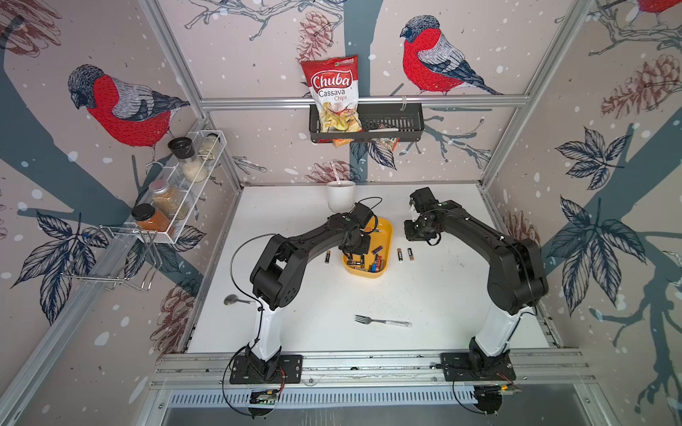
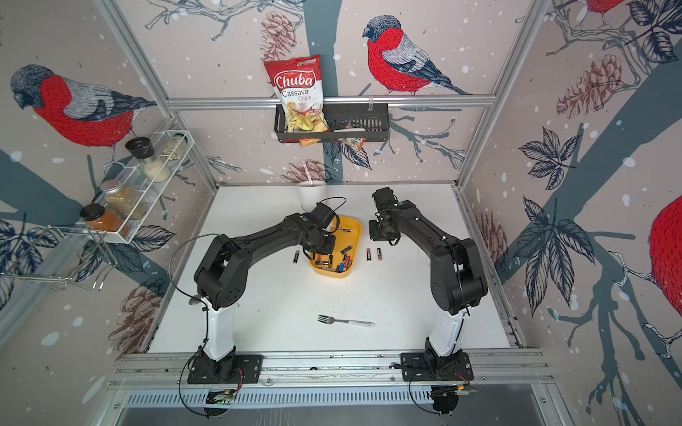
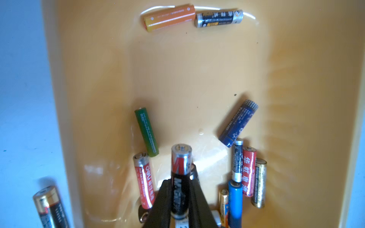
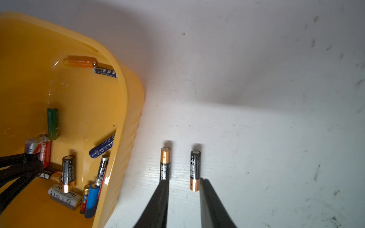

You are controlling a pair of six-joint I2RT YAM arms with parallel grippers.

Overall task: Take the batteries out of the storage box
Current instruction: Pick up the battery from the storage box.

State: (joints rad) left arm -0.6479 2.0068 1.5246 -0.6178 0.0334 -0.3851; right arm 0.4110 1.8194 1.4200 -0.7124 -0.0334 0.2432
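Bird-and-pinecone wallpaper surrounds one white table [image 1: 443, 295], and one yellow storage box [image 1: 384, 232] sits near its middle. Everything else is placed from that box.

The left gripper [image 3: 180, 183] reaches inside the box, jaws pinched on one battery [image 3: 181, 163] wrapped in red, silver and black. It holds this over the cluster at the end of the box nearer the arm bases.

Also in the box, two batteries lie end to end at the far end: an orange one [image 3: 169, 16] and a black one [image 3: 218, 18]. One green battery [image 3: 147, 133] and one dark blue battery [image 3: 238, 123] lie apart on the mid-floor. About nine more overlap in the near-end cluster, so their exact count is unsure.

Three batteries lie outside the box. One [image 1: 327, 256] is just beside its left-arm side. Two are on the right-arm side, parallel and not touching [image 4: 165, 163] [image 4: 195, 169].

The right gripper [image 4: 184, 180] hangs over those two, its jaws a narrow gap apart and gripping nothing.

Beyond the box stands one white cup [image 1: 340, 195]. On the base side lies one fork [image 1: 382, 321], and one spoon [image 1: 232, 300] lies farther off past the left arm. One chips bag [image 1: 334, 92] stands in one black basket [image 1: 402, 118] on the back wall.
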